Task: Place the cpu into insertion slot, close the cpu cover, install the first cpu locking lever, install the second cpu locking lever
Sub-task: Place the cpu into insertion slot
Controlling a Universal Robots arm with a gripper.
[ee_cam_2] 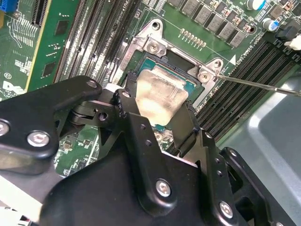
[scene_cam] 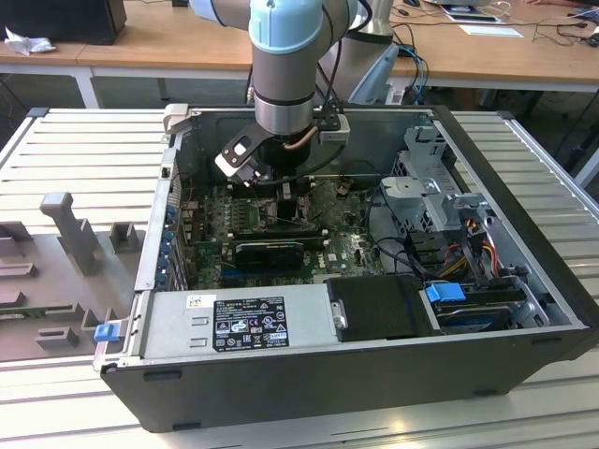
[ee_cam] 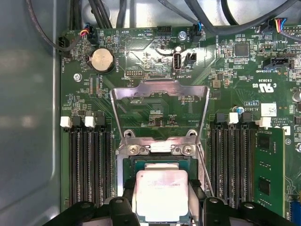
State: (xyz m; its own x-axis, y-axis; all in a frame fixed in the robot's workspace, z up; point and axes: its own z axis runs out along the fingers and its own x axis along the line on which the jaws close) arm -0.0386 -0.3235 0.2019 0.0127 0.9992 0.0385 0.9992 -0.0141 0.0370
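One gripper [ee_cam_2: 158, 106], matte black, with bolted link arms. Its two fingers [ee_cam_2: 133, 110] sit a chip's width apart and press on opposite edges of the cpu [ee_cam: 162, 190], so it's clamped on it. There is one cpu, a flat square with a dull silvery-beige lid and rounded corners. It lies in the slot [ee_cam: 128, 169], which has a dark rim. I can't tell if it's fully seated.

One cover [ee_cam: 160, 86], a thin shiny steel frame with a big cut-out, is swung open on its hinge at the slot's edge away from the gripper. One thin steel rod [ee_cam_2: 254, 84] runs beside the slot. Two banks of long black memory slots [ee_cam: 89, 165] flank it. One green memory stick [ee_cam: 270, 174], one round coin cell [ee_cam: 102, 60].

In the exterior view the arm [scene_cam: 285, 65] drops into the black case [scene_cam: 524, 168] from 12 o'clock. From the gripper, the grey power supply [scene_cam: 234, 323] sits at 6 o'clock and the metal drive cage [scene_cam: 430, 187] at 3 o'clock.
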